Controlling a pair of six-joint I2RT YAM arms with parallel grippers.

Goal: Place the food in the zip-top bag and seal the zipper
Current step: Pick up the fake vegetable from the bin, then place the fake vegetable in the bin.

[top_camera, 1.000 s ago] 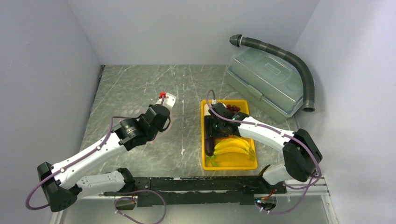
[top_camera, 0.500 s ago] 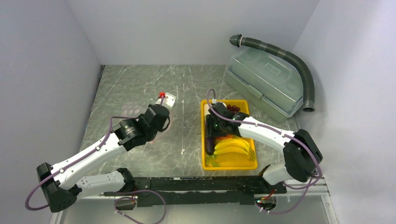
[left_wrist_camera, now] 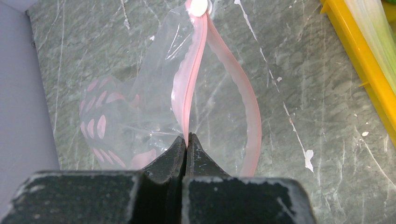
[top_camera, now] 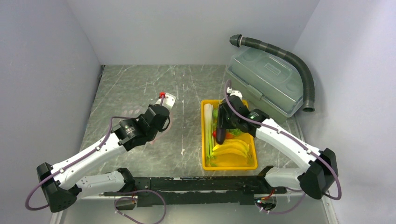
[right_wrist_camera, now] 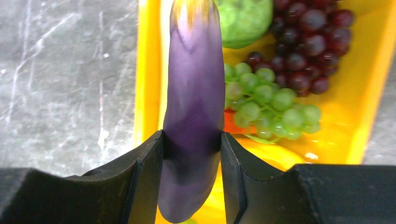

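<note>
My left gripper [left_wrist_camera: 187, 136] is shut on the near lip of the pink zipper [left_wrist_camera: 191, 70] of the clear zip-top bag [left_wrist_camera: 154, 84]. The bag hangs from it above the table left of the tray, and its other lip [left_wrist_camera: 250, 107] bows away, so the mouth gapes. My right gripper [right_wrist_camera: 191, 140] is shut on the purple eggplant [right_wrist_camera: 194, 93] and holds it lengthwise above the left side of the yellow tray [right_wrist_camera: 147, 70]. From above, the eggplant [top_camera: 219, 134] hangs under the right gripper [top_camera: 222, 127]. In the tray lie green grapes [right_wrist_camera: 266, 100], dark red grapes [right_wrist_camera: 313, 42], bananas [top_camera: 231, 148] and green stalks [top_camera: 208, 135].
A translucent grey-green lidded box [top_camera: 266, 84] stands at the back right, with a grey ribbed hose [top_camera: 289, 60] curving over it. White walls close in the table on three sides. The bag's white slider [left_wrist_camera: 200, 6] sits at the far end of the zipper.
My right gripper has closed on the eggplant and lifted it off the tray, shifting back and right. The green stalks now show. The left arm has not moved.
</note>
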